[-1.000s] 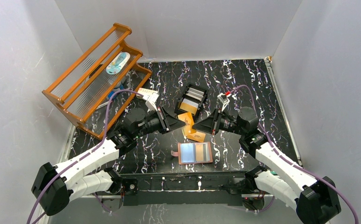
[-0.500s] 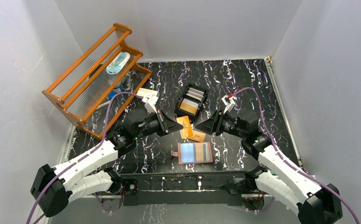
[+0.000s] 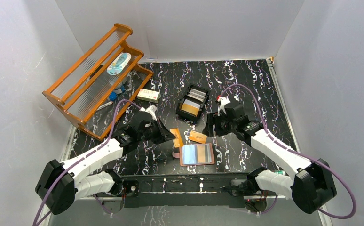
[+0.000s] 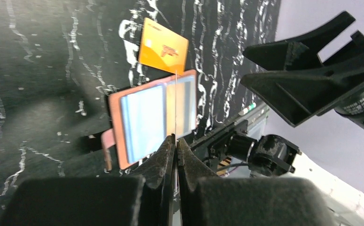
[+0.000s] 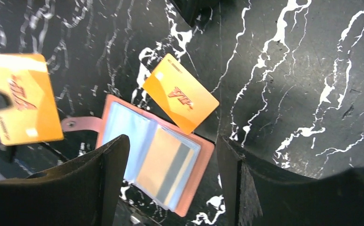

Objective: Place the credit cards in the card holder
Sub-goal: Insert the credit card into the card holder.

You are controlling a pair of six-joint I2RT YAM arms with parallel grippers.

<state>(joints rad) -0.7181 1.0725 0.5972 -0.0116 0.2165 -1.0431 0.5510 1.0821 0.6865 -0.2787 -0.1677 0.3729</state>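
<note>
Black marbled stone-look covering formed the table, walled in white on three sides. An orange wooden rack stood at 10 o'clock, leaning against the left wall.

The left gripper reached in from 8 o'clock, its fingers pressed together on a gold-orange card. It held this card on edge, so the left wrist view showed it only as a thin line. The right gripper hung at 1 o'clock of the card holder with its fingers spread wide and nothing between them.

The card holder, salmon-brown leather, lay open and flat at 6 o'clock, close to the near edge of the table. Its clear sleeves faced up and its snap tab stuck out toward 9 o'clock. A black slotted tray sat at 12 o'clock of the holder, well apart from it, with a gold card and grey ones standing in its slots. A white-and-red box lay at 11 o'clock, near the rack's foot.

A second gold-orange card lay flat just at 12 o'clock of the holder. Whether its corner touched the holder's rim I could not tell.
</note>
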